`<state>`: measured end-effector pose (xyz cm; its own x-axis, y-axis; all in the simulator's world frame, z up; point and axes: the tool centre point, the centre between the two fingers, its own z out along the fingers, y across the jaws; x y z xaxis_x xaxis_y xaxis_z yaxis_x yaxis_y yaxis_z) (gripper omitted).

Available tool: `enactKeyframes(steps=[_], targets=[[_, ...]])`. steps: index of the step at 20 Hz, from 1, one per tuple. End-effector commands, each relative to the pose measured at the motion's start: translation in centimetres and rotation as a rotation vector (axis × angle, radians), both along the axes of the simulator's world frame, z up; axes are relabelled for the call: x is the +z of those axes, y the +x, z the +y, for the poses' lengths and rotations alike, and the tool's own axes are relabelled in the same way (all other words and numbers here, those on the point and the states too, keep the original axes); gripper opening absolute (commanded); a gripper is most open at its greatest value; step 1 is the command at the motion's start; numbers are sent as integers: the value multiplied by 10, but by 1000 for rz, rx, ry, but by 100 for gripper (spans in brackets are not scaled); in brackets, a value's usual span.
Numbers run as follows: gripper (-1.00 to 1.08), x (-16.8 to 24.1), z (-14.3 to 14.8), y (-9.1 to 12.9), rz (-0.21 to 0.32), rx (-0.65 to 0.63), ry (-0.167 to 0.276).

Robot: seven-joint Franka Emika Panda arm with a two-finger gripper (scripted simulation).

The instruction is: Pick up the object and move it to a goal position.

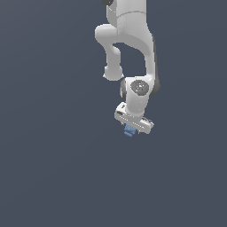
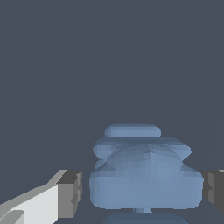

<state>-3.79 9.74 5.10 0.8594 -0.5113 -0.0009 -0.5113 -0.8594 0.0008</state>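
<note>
Closest to my wrist camera sits the object (image 2: 144,175), a blue blocky piece built of stacked lobes with ridges running across it, wide at the base and stepping in toward a narrower cap farther off. It lies between my two fingers (image 2: 70,192): one grey pad with its white finger body shows on one side of the widest lobe, and the edge of the other grey pad shows on the opposite side. A gap shows between the left pad and the flank of that lobe, so my gripper (image 2: 142,192) is still open around the object and does not yet have hold of it. Beyond the object the wrist view shows only a flat dark grey-blue surface with nothing to place the object against, so I cannot name an edge or corner for it. In the exterior view my gripper (image 1: 131,128) hangs under the white hand at the end of my arm (image 1: 131,40), which reaches down from the top of that view, bending at the elbow and wrist. The object (image 1: 129,131) shows there as a small blue bit poking out just below the white hand, narrower than it.
</note>
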Motion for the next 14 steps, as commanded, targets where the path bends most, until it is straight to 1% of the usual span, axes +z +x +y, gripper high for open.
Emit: enactKeyframes(steps=[1, 4, 5, 14], targets=[[100, -7, 0, 1, -1, 0, 0], [100, -9, 0, 1, -1, -1, 0], [-100, -9, 0, 1, -1, -1, 0], [-100, -9, 0, 1, -1, -1, 0]])
